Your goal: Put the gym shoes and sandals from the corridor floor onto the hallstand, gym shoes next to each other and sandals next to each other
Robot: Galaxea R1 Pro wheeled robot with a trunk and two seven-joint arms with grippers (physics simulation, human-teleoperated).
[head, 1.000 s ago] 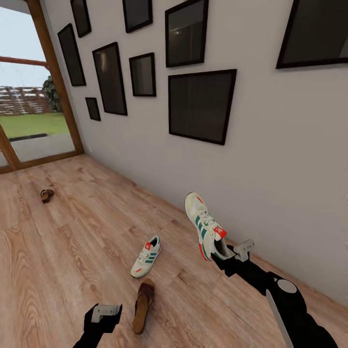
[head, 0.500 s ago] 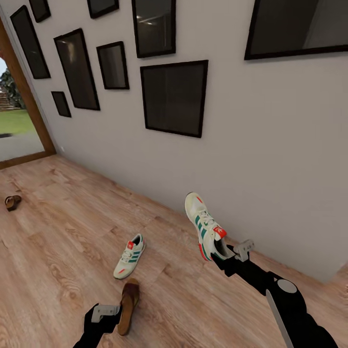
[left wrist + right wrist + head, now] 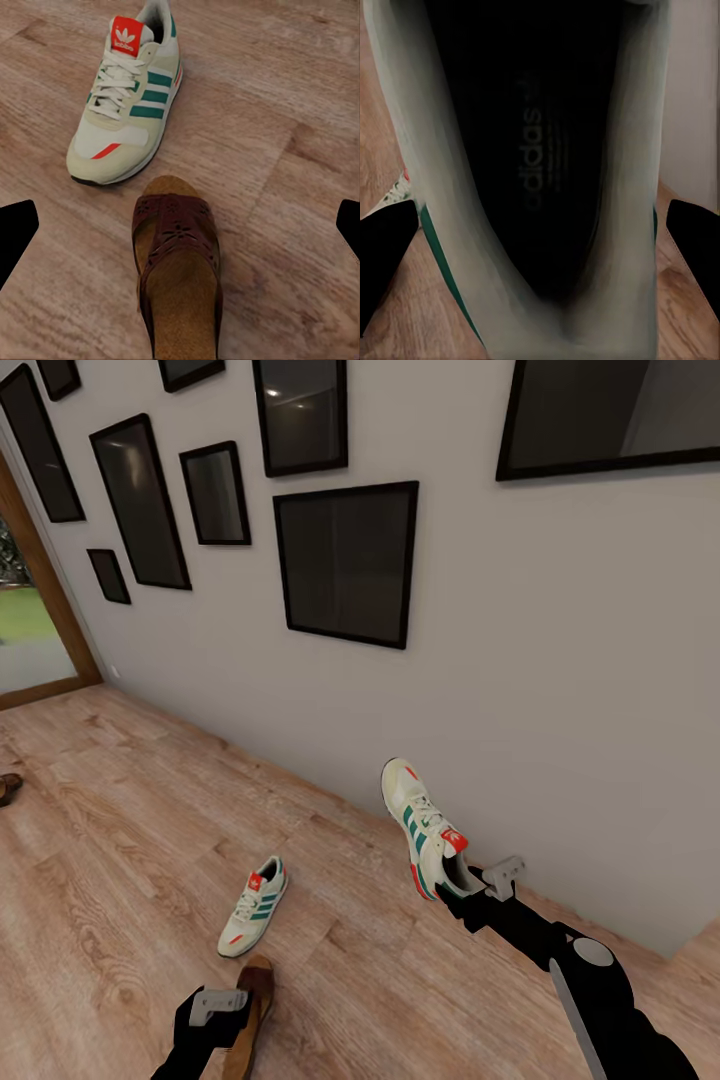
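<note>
Grey wall [image 3: 560,690] hung with black picture frames [image 3: 345,560], meeting wood-plank corridor floor [image 3: 120,840]; glazed door with wooden frame [image 3: 55,605] at far left, grass outside. No rack or container in sight, nothing stored anywhere.

Right arm stretched forward, right gripper [image 3: 470,890] clamped on heel collar of one gym shoe [image 3: 425,825], lifted off the floor, toe pointing up and away, near the wall. Right wrist view: looking straight into that shoe's dark insole [image 3: 536,150] with printed logo, fingers [image 3: 386,247] either side of the heel.

Second gym shoe [image 3: 252,907] flat on the floor, left of the held one, well apart. Left wrist view: red tongue label and green stripes clear on it [image 3: 127,94].

Brown sandal [image 3: 250,1010] on the floor just below second shoe, toe almost touching it; perforated strap and tan insole seen from the wrist [image 3: 176,270].

Left gripper [image 3: 213,1010] low over that sandal, fingers [image 3: 16,232] spread wide, holding nothing.

Another sandal [image 3: 8,788] at far left edge, partly cropped.
</note>
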